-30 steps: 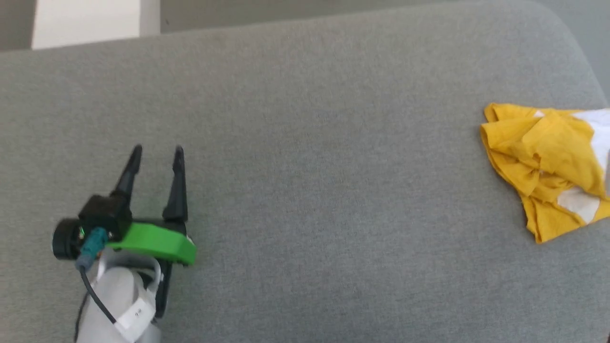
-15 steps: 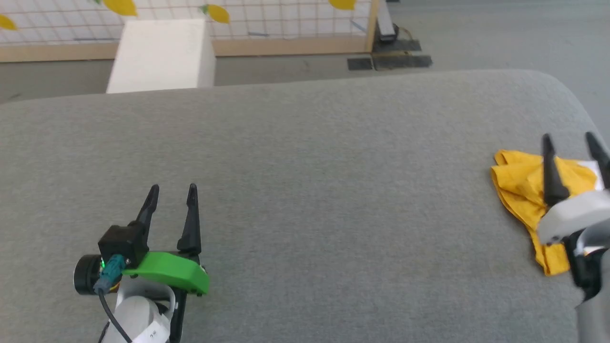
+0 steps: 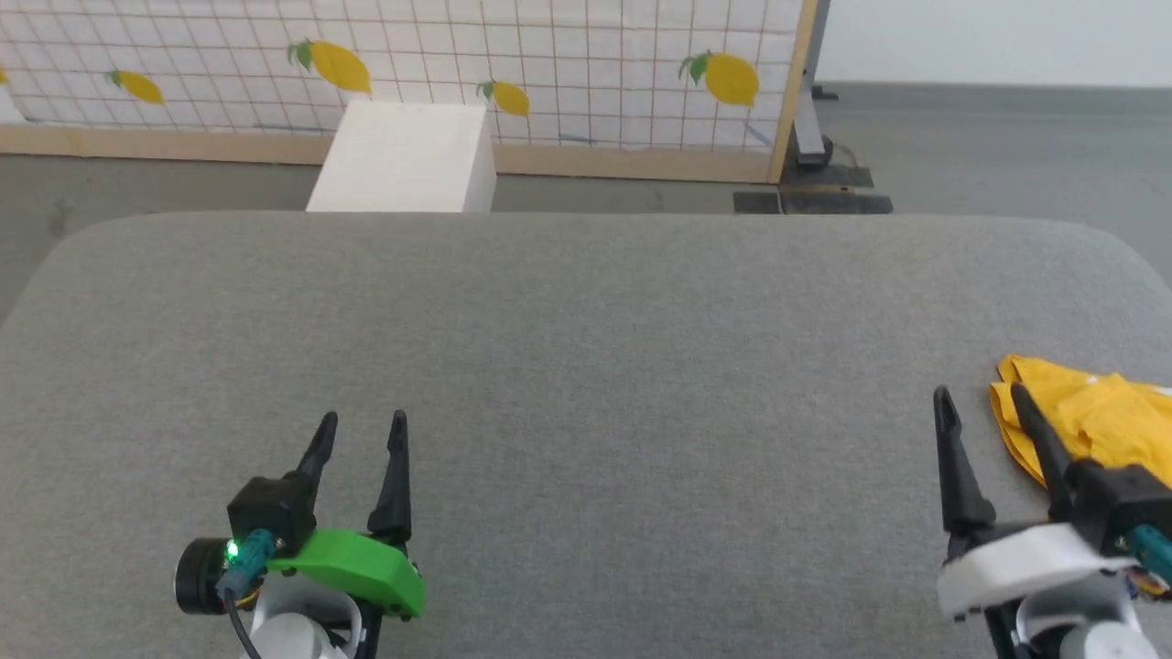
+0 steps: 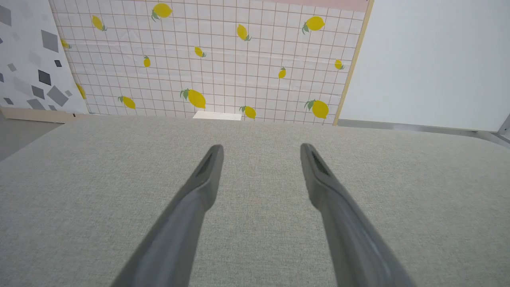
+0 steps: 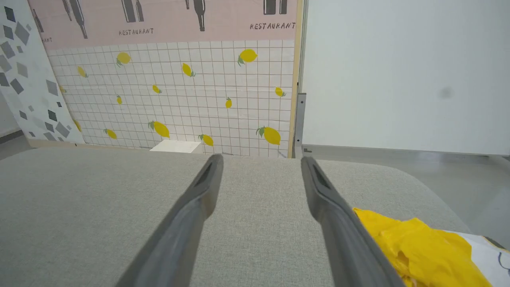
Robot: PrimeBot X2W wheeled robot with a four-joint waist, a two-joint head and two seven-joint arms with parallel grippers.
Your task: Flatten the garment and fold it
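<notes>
1. Since a second ago our head camera has tilted up, and we now see our right gripper, its jaws wide apart and empty.
2. Our left gripper is spread the same way, holding nothing, above the grey cushion.
3. We see the shirt crumpled on the cushion just right of the right jaws, partly behind the right finger.
4. Far ahead of both jaws stands a lemon-print panel.
</notes>
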